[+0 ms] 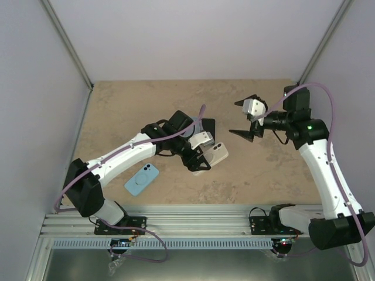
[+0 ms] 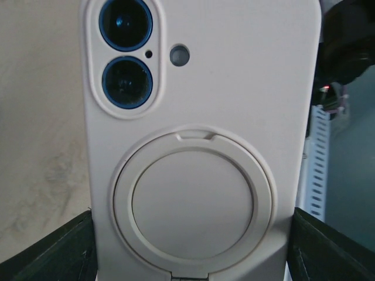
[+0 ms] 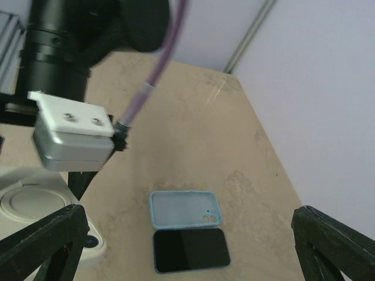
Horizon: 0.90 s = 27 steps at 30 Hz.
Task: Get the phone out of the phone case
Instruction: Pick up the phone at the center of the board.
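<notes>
Pinched between the fingers of the left gripper [image 1: 205,157]: the cream-cased phone [image 2: 234,88], ring stand facing the wrist camera, over mid-table [image 1: 263,175]. Spread wide and empty, well apart to its right: the right gripper [image 1: 243,118].

Cream silicone phone case [image 2: 234,105] with round ring stand, blue-lensed phone [image 2: 126,82] seated inside, is gripped back-out, 4 o'clock of table [image 1: 117,105] centre.
</notes>
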Each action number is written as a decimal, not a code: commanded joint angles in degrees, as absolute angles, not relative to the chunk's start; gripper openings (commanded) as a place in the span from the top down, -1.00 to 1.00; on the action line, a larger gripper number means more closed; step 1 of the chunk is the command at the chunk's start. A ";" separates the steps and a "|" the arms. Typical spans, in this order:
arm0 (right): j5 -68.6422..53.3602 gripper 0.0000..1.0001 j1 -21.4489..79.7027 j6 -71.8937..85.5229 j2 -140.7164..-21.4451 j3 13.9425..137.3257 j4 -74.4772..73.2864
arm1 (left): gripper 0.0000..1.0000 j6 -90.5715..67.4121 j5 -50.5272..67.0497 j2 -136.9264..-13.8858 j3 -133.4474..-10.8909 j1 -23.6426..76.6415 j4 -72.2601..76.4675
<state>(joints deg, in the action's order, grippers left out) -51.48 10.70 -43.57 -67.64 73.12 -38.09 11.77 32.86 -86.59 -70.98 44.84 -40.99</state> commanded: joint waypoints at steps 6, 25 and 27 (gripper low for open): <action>-39.79 -0.82 23.56 -66.97 -63.17 76.70 -56.26 | 0.21 11.43 51.25 -86.72 -74.18 43.59 -43.89; -26.48 -0.26 38.03 -68.95 -59.65 70.60 -63.67 | 0.26 14.59 62.97 -92.55 -77.14 42.17 -49.85; -25.18 -0.22 39.12 -68.53 -60.19 70.31 -63.14 | 0.27 14.85 63.63 -93.08 -77.38 42.14 -50.51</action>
<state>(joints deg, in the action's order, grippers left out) -29.47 37.15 -70.46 -59.77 71.57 -64.25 13.28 58.22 -92.40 -74.78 42.33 -49.50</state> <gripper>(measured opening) 0.626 0.806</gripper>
